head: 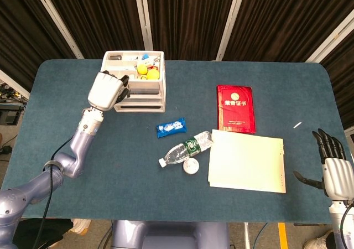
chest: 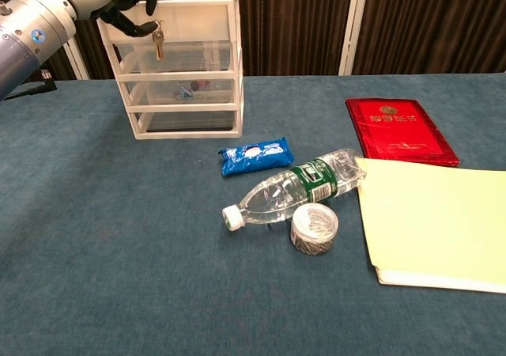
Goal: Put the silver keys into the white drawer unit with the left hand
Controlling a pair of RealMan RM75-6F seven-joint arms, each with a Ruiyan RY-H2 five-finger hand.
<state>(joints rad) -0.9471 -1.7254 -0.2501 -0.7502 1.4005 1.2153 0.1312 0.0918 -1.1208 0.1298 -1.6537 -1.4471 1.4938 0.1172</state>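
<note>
Presently the left hand (chest: 118, 8) pinches the silver keys (chest: 158, 43) between dark fingertips, and the keys hang straight down from that pinch, long axis vertical, in front of the upper front face of the white drawer unit (chest: 225, 63). The relation that governs the coming move is this: the keys dangle directly below the fingertips and just before the top tier, while the open top tray lies behind and slightly above them, away from the robot. In the head view the left hand (head: 107, 89) sits at the unit's front left corner, partly over the white drawer unit (head: 161, 88), so the judged next action is a short carry rearward over the rim, then release. The left hand is at the unit; the right hand (head: 335, 170) hovers well apart at the table's far right edge, its fingers extended and holding nothing. The keys appear as thin, flat metal pieces on a ring, free to swing, so a slow motion is advisable. The unit is rigid white plastic framing with translucent drawer fronts, rectangular, three tiers; its top tray already carries yellow round items (head: 147, 71), which limits landing space. The table (head: 66, 149) is covered in a matte blue-green felt-like cloth
</note>
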